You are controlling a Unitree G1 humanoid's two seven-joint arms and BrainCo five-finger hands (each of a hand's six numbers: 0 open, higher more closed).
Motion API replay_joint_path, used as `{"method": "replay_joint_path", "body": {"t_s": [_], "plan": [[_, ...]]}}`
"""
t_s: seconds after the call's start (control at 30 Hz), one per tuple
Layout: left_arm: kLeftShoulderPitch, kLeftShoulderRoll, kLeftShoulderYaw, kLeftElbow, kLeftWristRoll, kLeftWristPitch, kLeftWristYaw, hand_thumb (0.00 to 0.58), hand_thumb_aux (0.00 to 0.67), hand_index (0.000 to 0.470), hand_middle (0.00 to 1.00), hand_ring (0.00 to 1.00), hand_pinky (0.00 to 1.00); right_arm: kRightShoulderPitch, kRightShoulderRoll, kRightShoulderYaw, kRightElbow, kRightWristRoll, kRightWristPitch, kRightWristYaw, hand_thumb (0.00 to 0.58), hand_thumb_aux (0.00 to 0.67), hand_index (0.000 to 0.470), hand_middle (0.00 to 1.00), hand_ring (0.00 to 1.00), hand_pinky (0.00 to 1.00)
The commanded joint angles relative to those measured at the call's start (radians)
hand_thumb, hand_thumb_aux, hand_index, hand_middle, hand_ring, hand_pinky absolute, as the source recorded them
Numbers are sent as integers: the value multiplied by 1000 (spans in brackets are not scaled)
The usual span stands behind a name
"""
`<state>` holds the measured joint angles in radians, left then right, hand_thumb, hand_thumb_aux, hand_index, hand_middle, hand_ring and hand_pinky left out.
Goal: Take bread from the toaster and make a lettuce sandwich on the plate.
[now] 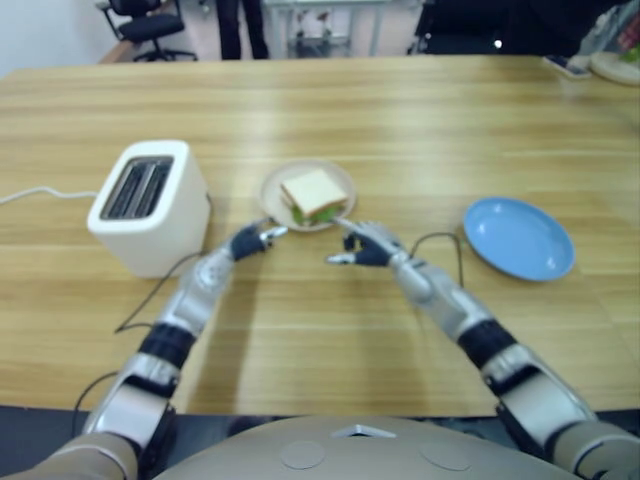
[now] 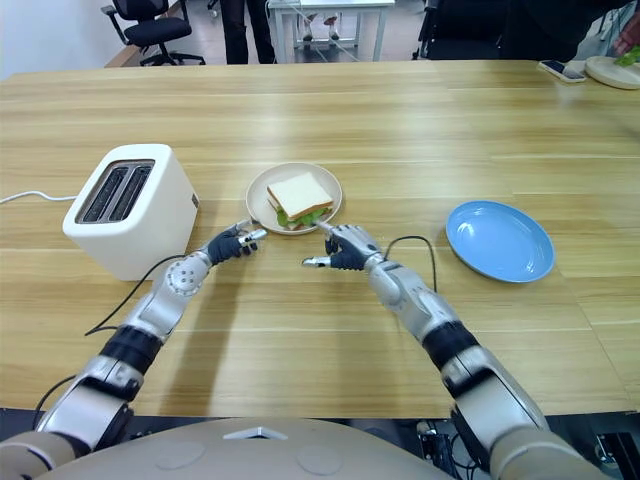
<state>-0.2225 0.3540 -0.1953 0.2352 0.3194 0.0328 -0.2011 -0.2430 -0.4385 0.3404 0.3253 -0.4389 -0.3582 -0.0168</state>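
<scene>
sandwich [image 2: 300, 195] on plate [image 2: 259, 196] | left hand [image 2: 231, 244], right hand [image 2: 346, 250] beside rim, empty

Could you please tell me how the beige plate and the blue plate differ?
The beige plate carries a sandwich with lettuce showing; the blue plate is bare. The beige plate lies near the toaster, just beyond the left hand and right hand; the blue plate lies apart on the robot's right. The blue plate looks somewhat larger. Both are round and lie flat on the table.
</scene>
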Motion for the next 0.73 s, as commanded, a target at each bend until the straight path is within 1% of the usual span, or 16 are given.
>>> {"method": "replay_joint_path", "body": {"t_s": [0.03,0.07,0.13,0.2,0.3,0.43,0.63,0.73], "plan": [[26,-60,98,-196,-150,-4,-6,0,0,0,0,0,0,64,43,-177,-152,283,27,62,0,0,0,0,0,0],[27,-96,132,-220,-215,-10,-5,0,0,0,0,0,0,76,74,-229,-169,366,62,69,0,0,0,0,0,0],[15,-169,192,-209,-289,-50,44,0,0,0,0,0,0,73,151,-333,-143,530,130,80,0,0,0,0,0,0],[1,-214,226,-172,-313,-84,83,0,0,0,0,0,0,56,197,-389,-98,598,160,89,0,0,0,0,0,0],[-20,-276,258,-94,-372,-135,92,0,0,0,0,0,0,49,236,-413,-51,613,160,112,0,0,0,0,0,0],[-45,-330,304,-13,-480,-162,54,0,0,0,0,0,0,53,269,-415,-18,598,136,129,0,0,0,0,0,0],[-75,-326,329,58,-498,-204,49,0,0,0,0,0,0,44,286,-464,8,609,102,114,0,0,0,0,0,0],[-86,-320,339,86,-496,-224,51,0,0,0,0,0,0,41,282,-472,23,572,75,86,0,0,0,0,0,0]]}}
